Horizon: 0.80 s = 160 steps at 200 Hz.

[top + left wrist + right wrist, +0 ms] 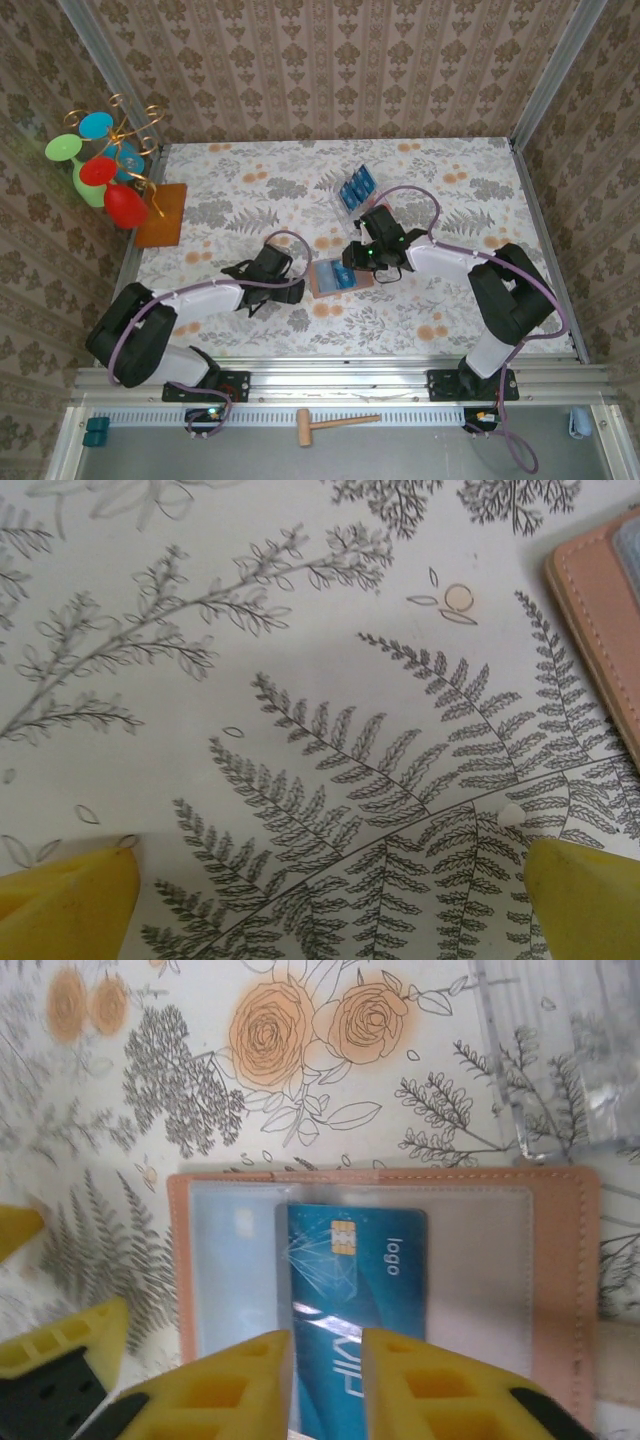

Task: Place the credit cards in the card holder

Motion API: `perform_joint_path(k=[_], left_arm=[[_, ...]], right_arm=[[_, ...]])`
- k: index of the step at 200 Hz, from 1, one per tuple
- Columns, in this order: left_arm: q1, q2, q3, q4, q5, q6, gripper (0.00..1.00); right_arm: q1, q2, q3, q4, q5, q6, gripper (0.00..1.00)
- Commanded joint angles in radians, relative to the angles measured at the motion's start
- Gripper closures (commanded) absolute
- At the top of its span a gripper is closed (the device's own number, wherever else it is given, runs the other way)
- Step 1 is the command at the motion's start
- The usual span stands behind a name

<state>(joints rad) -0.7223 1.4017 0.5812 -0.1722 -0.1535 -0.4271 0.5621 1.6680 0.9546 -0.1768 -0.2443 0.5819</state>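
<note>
Left of the card holder [320,281], the left gripper [297,291] hovered over the floral tablecloth [300,660], its fingers spread wide. Over the opened holder, the right gripper [325,1385] was closing on a blue credit card [355,1265] lying partly under the clear pocket. Farther back, spare credit cards [357,186] sat in a clear tray [570,1050].

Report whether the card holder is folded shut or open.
Open: the card holder lies spread flat, clear inner pocket facing up, a blue credit card on it.
</note>
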Motion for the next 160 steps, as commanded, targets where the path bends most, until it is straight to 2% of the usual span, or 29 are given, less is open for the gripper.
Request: perform_joint_path(k=[1,32,160], left_arm=[[-0.020,0.034,0.046,-0.007,-0.020,-0.023,0.00],[-0.034,0.077,0.079,-0.012,-0.029,-0.023,0.00],[-0.035,0.174,0.165,-0.012,-0.028,0.002,0.00]], right_arm=[[0.007,0.009,0.046,-0.103,0.075,-0.061,0.89],[0.005,0.053,0.070,-0.140,0.097,-0.100,0.96],[0.007,0.144,0.080,-0.099,0.049,-0.087,0.99]])
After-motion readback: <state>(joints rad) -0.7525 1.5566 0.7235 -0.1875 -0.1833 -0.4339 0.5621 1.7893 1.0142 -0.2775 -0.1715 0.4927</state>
